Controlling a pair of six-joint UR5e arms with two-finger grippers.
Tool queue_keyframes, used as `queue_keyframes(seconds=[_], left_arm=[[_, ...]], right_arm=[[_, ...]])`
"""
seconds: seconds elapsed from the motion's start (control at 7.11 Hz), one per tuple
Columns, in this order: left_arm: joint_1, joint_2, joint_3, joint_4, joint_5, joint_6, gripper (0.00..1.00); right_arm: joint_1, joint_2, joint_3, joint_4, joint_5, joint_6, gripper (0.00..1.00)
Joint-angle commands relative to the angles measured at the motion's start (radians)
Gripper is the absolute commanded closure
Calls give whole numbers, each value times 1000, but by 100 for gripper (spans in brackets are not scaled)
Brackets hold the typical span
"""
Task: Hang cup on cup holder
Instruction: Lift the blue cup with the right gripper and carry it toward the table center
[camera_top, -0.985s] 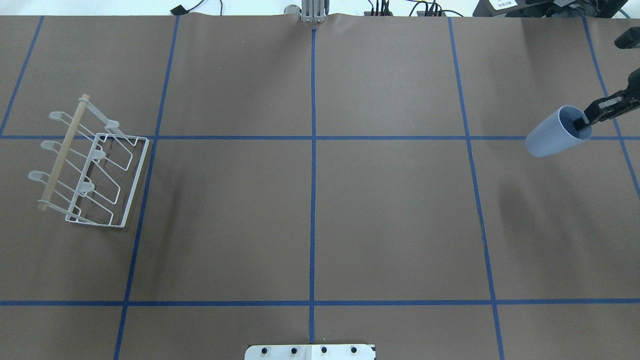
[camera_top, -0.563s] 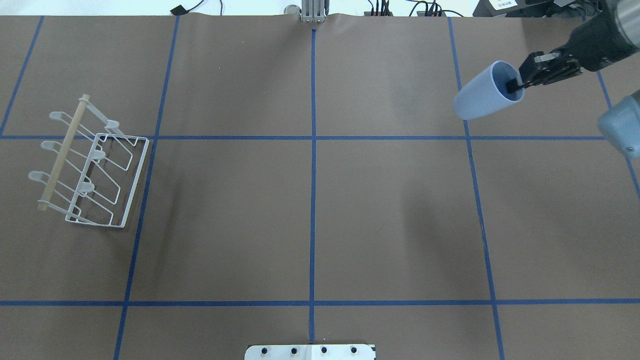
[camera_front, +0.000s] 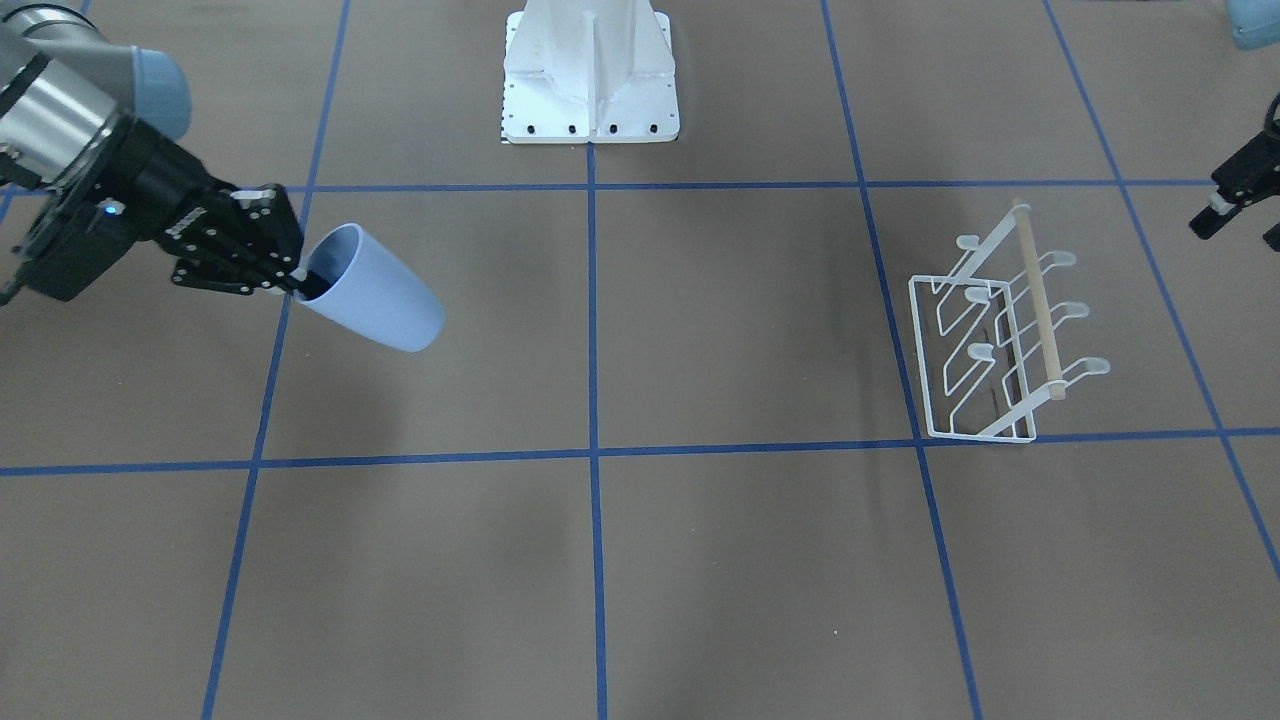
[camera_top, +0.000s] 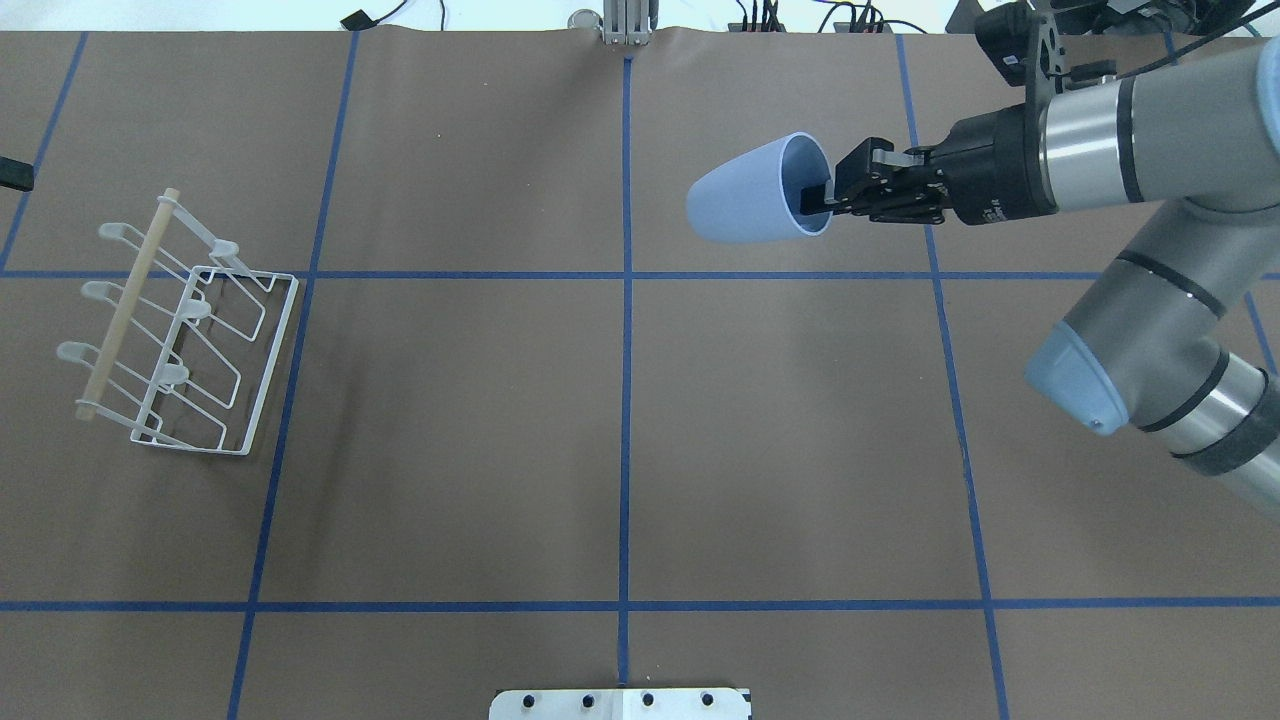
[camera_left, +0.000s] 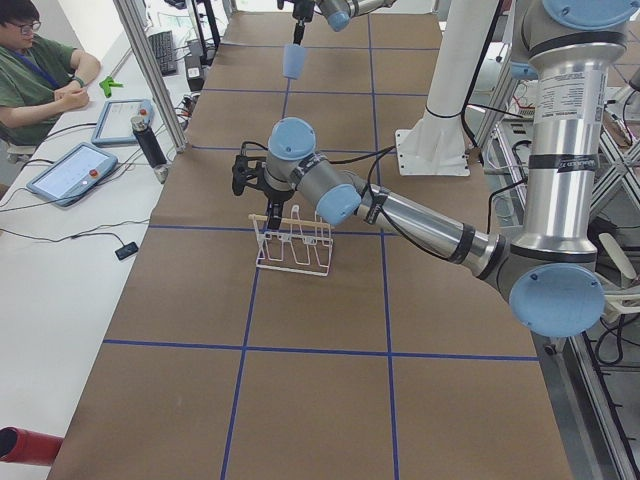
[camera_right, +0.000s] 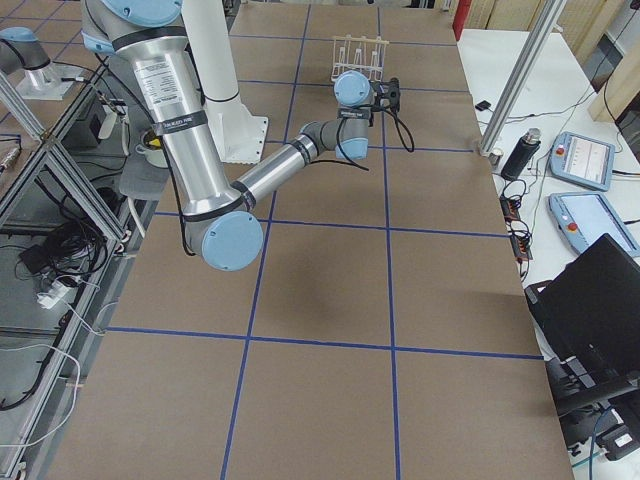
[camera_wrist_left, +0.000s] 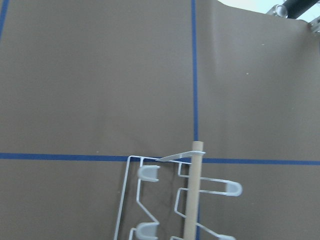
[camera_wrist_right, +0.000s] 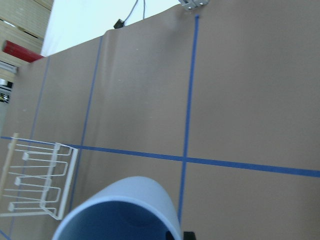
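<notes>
The pale blue cup (camera_top: 750, 197) hangs in the air, lying on its side with its mouth towards my right gripper (camera_top: 826, 196). That gripper is shut on the cup's rim, one finger inside. The cup also shows in the front view (camera_front: 375, 297) and in the right wrist view (camera_wrist_right: 122, 212). The white wire cup holder (camera_top: 190, 335) with its wooden rod stands on the table at the far left, and no cup hangs on it. My left gripper (camera_front: 1240, 228) hovers beside the rack (camera_front: 1000, 335), open and empty. The left wrist view shows the rack's end (camera_wrist_left: 187, 200).
Brown paper with blue tape lines (camera_top: 626, 400) covers the table. The robot's white base plate (camera_front: 590, 90) sits at the near middle edge. Cables and plugs (camera_top: 800, 20) lie along the far edge. An operator (camera_left: 40, 70) sits beyond the table's far side.
My right arm has carried the cup leftward from the table's right edge to just right of the centre line, and farther from the robot. The rack has not moved.
</notes>
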Motion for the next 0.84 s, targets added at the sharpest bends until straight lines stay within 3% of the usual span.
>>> queue_keyframes(seconds=[0.0, 0.42, 0.7], left_arm=[[57, -48, 5, -278, 0, -299, 2], [120, -135, 2, -645, 26, -719, 2], [288, -189, -7, -851, 246, -1024, 2]], right_arm=[[-81, -5, -2, 204, -63, 118, 100], [-185, -5, -10, 489, -124, 170, 100], [-335, 1, -15, 648, -291, 167, 100]])
